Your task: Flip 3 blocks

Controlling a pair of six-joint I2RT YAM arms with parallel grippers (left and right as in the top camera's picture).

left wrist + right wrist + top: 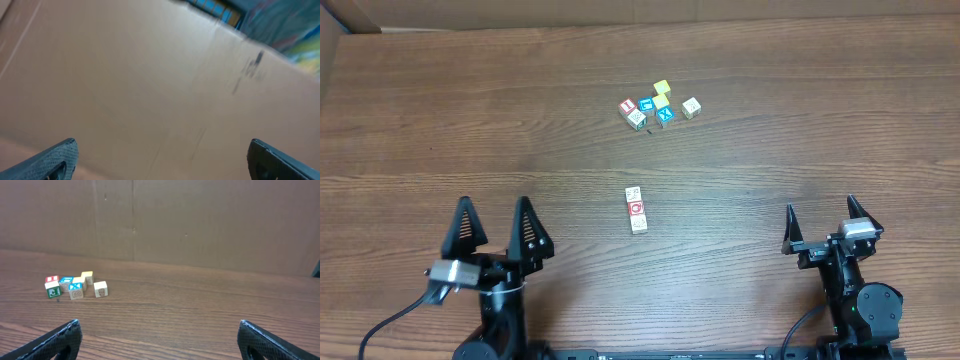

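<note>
Three small blocks lie in a short row at the table's middle: a cream one [634, 193] at the far end, one with a red ring [636, 208] in the centre, and a cream one [638, 224] nearest me. My left gripper [495, 203] stands open near the front left, well apart from the row. At the front right, my right gripper [820, 205] is open too and holds nothing. The left wrist view shows its open fingers [60, 157] against a blurred brown wall. The right wrist view shows open fingertips [67, 335] over bare wood. Neither wrist view shows the row.
A cluster of other cubes [660, 105] sits at the back of the table, with yellow, blue-faced and red-marked ones; the right wrist view has the cluster [75, 286] at far left. A brown cardboard wall [200, 225] stands behind the wooden table [800, 120].
</note>
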